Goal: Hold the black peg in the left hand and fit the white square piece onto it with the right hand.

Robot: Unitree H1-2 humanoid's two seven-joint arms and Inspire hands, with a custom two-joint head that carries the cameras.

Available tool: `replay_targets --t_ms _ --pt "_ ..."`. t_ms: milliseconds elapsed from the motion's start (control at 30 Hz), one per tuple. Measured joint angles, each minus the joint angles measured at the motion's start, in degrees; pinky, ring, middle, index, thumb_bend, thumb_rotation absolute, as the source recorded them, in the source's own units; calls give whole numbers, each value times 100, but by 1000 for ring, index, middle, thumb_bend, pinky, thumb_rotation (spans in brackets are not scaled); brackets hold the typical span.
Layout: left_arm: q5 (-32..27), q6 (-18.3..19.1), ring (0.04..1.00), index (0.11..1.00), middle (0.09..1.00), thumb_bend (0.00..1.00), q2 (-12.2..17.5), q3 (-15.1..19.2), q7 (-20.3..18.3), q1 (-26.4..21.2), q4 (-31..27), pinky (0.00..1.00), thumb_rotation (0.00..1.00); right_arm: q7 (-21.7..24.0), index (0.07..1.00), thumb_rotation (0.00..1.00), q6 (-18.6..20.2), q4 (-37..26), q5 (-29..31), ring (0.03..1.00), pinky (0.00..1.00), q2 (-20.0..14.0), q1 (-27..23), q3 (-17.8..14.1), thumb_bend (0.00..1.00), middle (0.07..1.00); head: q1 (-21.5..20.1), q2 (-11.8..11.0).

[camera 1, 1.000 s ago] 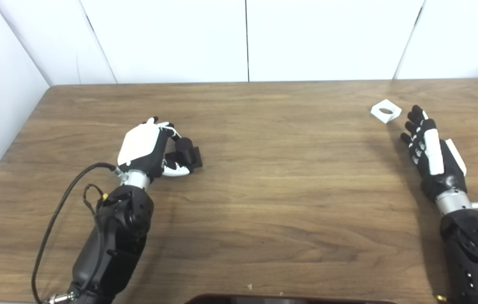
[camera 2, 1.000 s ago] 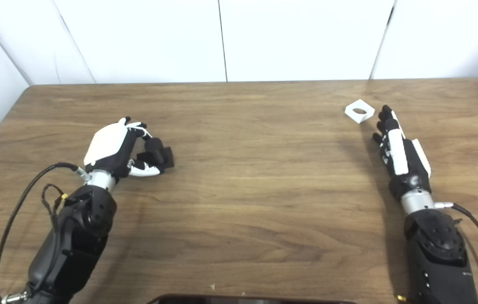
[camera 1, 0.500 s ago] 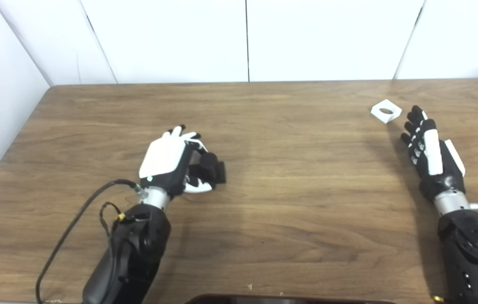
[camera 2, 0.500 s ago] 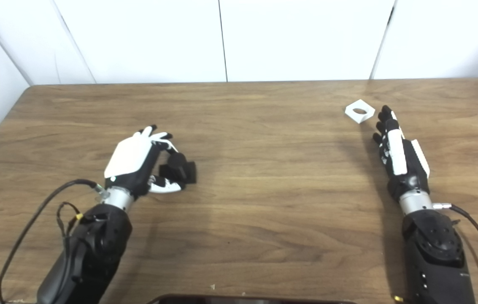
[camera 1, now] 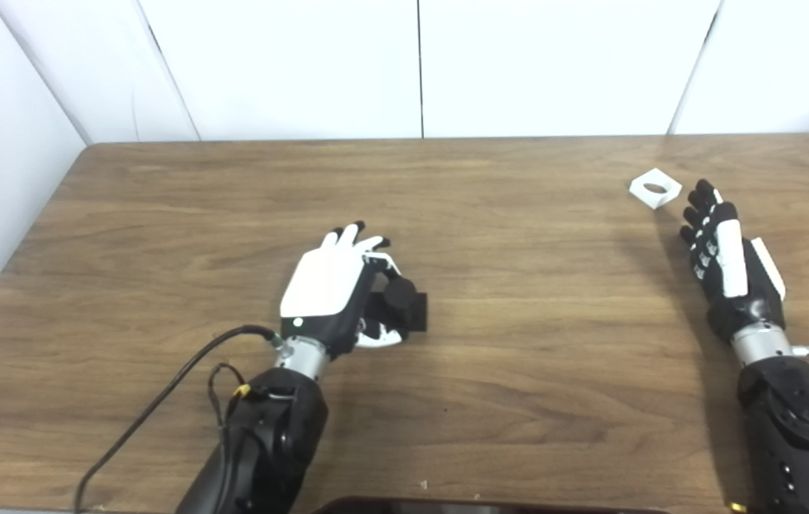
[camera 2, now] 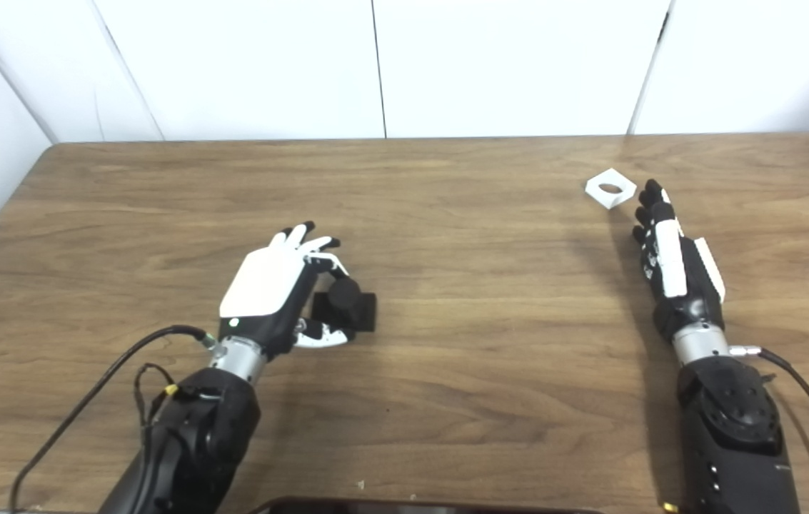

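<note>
A: While peg half looks sorted, rest untouched. Left hand curled round black peg, thumb under, index finger over the far side; peg upright on its square black base, just right of that hand, mid-table. Can't tell if base touches the wooden table or rides just above it.

B: And right side?

A: Right hand empty, fingers straight and close together, edge-on to camera, near far right of table. White square piece flat on the table, round hole facing up, just beyond those fingertips, apart from them. Not grasped.

B: So progress?

A: Roughly first step done, judging by the grip: peg held. Left to do: reach and pinch the white piece, carry across to peg, line hole over the round post, press down. Peg and piece well apart, so a long carry needed.

B: Risk?

A: Thin flat piece, probably awkward to lift off wood; may slide away toward the back edge if nudged.

B: Counts?

A: One black peg. One white square piece, one hole. Two hands, two arms. One black cable looping off the left forearm, one more at the right wrist. Dark curved object at the bottom edge, one, unidentifiable.
</note>
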Motion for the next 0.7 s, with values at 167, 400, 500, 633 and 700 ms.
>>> replay_targets --t_ms 167,400,500,633,700 --pt "16 -21 1000 490 883 524 -218 -145 -106 90 -106 1000 68 -25 1000 1000 36 -59 -1 1000 1000 22 28 8 654 1000 -35 0" --pt "71 -187 1000 490 888 524 -456 -303 -107 267 -170 1000 67 -33 1000 997 143 -193 2 1000 1000 47 129 11 662 1000 -88 26" --pt "91 -190 1000 489 887 524 -517 -328 -132 350 -217 1000 66 -34 1000 1000 144 -210 5 1000 1000 48 145 11 662 1000 -115 35" --pt "98 -213 1000 489 892 524 -565 -393 -170 505 -347 1000 64 -34 1000 1000 139 -212 5 1000 1000 47 151 12 664 1000 -141 44" --pt "99 -221 1000 489 894 524 -597 -415 -182 553 -369 1000 64 -34 1000 999 137 -212 6 1000 1000 47 153 12 670 1000 -141 53"
